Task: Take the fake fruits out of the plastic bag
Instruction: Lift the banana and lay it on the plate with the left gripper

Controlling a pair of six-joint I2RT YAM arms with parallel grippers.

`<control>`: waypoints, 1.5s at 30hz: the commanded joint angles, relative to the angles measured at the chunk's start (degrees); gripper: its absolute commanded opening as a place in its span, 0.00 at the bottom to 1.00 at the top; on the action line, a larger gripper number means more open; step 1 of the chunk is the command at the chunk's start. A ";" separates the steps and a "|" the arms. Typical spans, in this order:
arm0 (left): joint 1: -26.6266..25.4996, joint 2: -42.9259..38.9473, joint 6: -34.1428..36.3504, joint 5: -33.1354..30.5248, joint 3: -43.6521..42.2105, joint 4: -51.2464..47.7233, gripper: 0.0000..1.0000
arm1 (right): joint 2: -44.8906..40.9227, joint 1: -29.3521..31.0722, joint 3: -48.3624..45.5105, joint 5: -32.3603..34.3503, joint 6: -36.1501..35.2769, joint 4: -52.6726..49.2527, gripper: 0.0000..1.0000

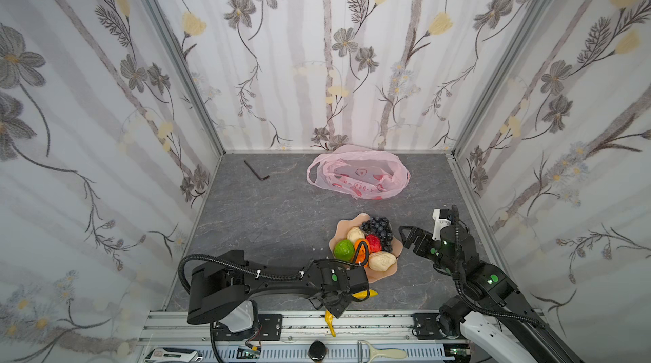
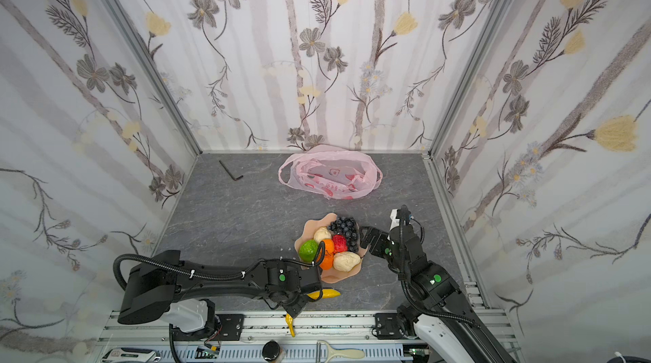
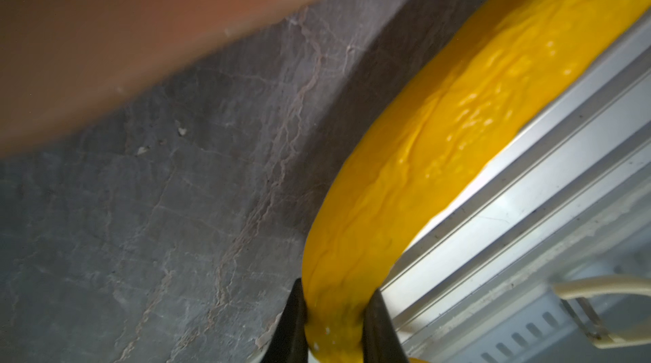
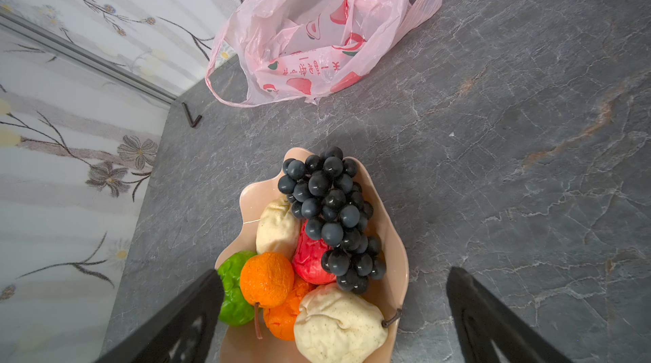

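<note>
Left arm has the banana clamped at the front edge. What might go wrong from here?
1. The left jaws pinch the banana with a long stretch sticking out, so it may swing or slip on the lift.
2. It sits at the front edge of the table by the rail; a drop could send it off.
3. The dish is heaped; the banana might roll off.

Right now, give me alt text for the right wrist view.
A peach dish piled with fake fruits, dark grapes on top, sits on the grey table, framed by the fingers of the open right hand. Beyond it lies the pink plastic bag, mouth open, no fruit showing; a hex key near the wall.
</note>
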 commanded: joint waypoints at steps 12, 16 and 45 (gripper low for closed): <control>3.04 -5.17 9.12 -14.29 17.05 -15.10 0.11 | -1.51 -3.39 -0.78 -3.06 -1.05 1.10 0.99; 11.02 1.40 15.24 -17.72 28.82 -16.30 0.11 | -1.59 -3.53 -1.02 -3.52 -0.87 1.81 0.99; 18.66 26.46 49.33 -12.92 51.20 -21.01 0.41 | -5.11 -5.00 -1.19 0.35 -0.22 0.07 1.00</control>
